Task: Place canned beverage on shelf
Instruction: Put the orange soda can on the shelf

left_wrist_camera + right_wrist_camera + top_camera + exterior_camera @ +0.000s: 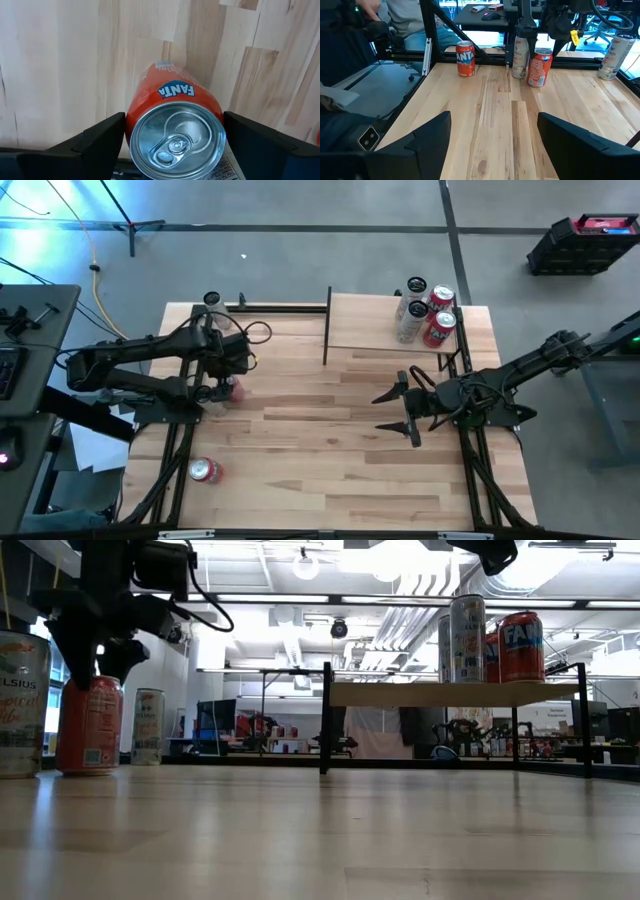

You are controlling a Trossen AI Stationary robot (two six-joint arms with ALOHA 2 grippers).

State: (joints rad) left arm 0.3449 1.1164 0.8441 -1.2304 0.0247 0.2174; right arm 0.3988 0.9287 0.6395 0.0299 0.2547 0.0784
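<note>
Our left end effector (172, 145) hangs directly above an upright orange Fanta can (175, 135) on the desk (330, 440), fingers spread either side, not yet touching. The shelf (370, 330) lies well away, nearer our waiting right end effector (405, 408), also spread.

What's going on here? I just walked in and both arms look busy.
The left gripper hangs over an upright Fanta can on the table's left side, jaws open on either side of it, not yet closed. The right gripper waits open over the table's right half. The shelf at the far edge already holds four cans. Another can stands near the front left.
</note>
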